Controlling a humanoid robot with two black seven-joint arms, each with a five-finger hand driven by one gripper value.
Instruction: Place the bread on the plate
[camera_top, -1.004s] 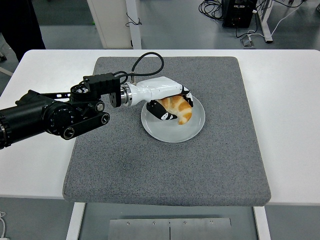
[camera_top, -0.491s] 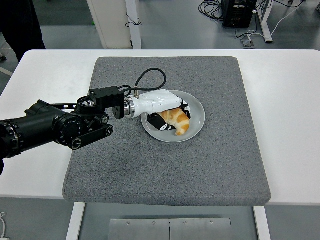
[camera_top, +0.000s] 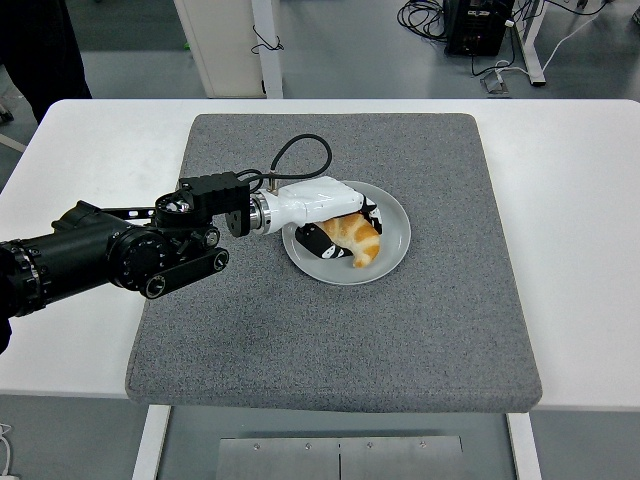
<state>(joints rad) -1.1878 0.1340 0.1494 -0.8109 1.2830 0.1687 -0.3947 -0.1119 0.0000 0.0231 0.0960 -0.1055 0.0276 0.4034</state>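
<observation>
Your left hand (camera_top: 325, 215) reaches in over the grey mat (camera_top: 330, 330) with its fingers (camera_top: 318, 243) curled around the bread (camera_top: 352, 238) from above and the near side. The bread is at the grey plate (camera_top: 392, 250), though actual contact with the dish cannot be told, and the hand is opening to let it go.

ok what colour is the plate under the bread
Light grey plate, seen best in the head view.
</observation>
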